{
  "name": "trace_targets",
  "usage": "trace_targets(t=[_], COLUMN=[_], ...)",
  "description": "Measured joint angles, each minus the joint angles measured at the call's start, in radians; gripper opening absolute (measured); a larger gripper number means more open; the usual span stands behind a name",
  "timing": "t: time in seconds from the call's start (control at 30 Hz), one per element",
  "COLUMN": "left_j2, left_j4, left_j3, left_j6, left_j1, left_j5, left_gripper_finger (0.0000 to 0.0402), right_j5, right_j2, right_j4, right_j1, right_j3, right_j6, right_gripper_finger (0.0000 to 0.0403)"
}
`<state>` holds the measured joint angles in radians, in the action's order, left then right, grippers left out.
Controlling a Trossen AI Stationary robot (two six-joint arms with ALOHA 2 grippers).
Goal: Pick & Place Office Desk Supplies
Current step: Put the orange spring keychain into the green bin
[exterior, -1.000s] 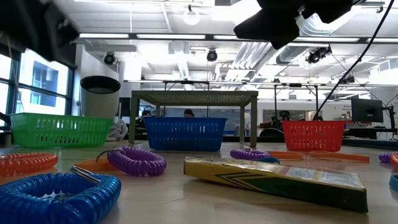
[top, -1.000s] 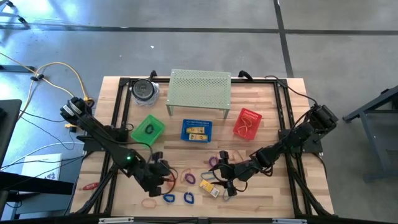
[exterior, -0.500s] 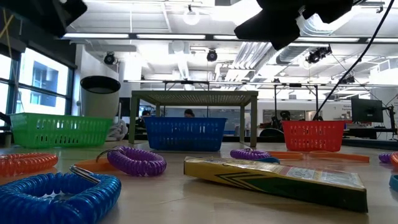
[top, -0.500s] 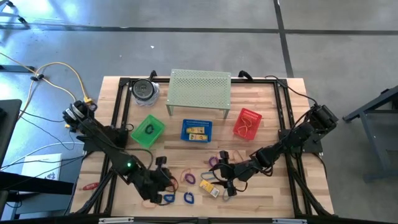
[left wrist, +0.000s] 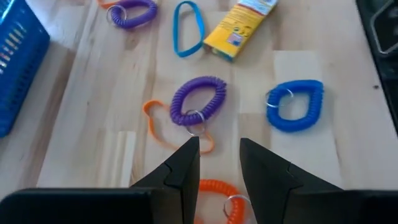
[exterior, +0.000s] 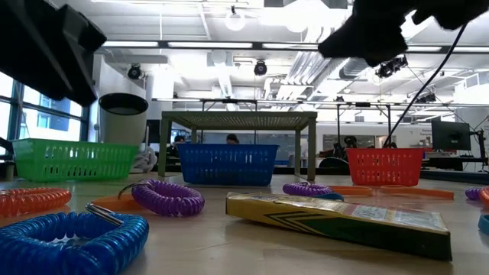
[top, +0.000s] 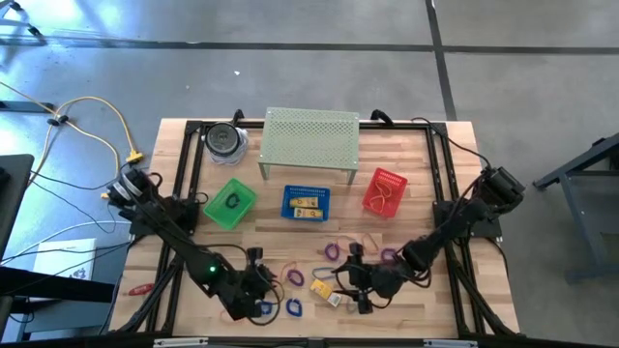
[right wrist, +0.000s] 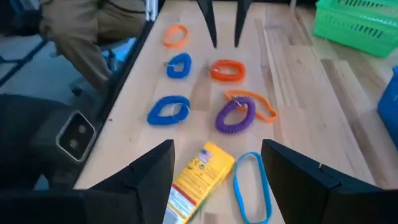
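Just ahead of the left claw (left wrist: pixel 217 155) lie a purple coil loop (left wrist: pixel 198 101) over a thin orange band (left wrist: pixel 163 124), flat. Farther out rest a blue coil loop (left wrist: pixel 295 105) and a yellow box (left wrist: pixel 239 28); an orange coil (left wrist: pixel 221 191) lies beneath its fingers.

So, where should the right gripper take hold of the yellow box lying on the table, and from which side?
Probably across its short width, near the middle, coming down from above. The yellow box lies flat on the table, long and narrow, so its two long sides are free. The right gripper is open above it. The blue band lies close beside one long side, so one finger must enter that gap carefully.
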<state>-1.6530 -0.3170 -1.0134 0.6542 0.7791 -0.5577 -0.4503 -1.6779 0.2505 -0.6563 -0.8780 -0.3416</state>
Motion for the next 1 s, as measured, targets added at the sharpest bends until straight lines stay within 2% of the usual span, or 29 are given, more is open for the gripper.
trace_targets(t=[0.2,0.43,0.6,0.8,1.0], left_j2=[-0.029,-0.026,-0.026,-0.026,-0.026], left_j4=[-0.031,-0.252,-0.323,-0.328,-0.299], left_j3=[0.0,0.002,0.002,0.002,0.002], left_j6=[0.05,0.163,0.135,0.122,0.129], left_j1=[-0.008,-0.008,-0.015,-0.049,-0.083], left_j5=[0.001,0.005,0.043,0.109,0.244], left_gripper_finger=[0.0108,0.0108,0.0108,0.0108,0.0108], right_j5=[-0.019,-0.026,-0.024,-0.023,-0.022], right_j2=[-0.005,-0.026,-0.033,-0.033,-0.033], right_j4=[0.014,0.029,0.032,0.037,0.035], right_j1=[-0.011,-0.009,-0.001,0.004,0.004], right_j3=[-0.001,-0.002,-0.001,-0.002,-0.002], right_j6=[-0.03,-0.048,-0.048,-0.048,-0.051], right_gripper_finger=[0.0231,0.0231,0.0231,0.0231,0.0231])
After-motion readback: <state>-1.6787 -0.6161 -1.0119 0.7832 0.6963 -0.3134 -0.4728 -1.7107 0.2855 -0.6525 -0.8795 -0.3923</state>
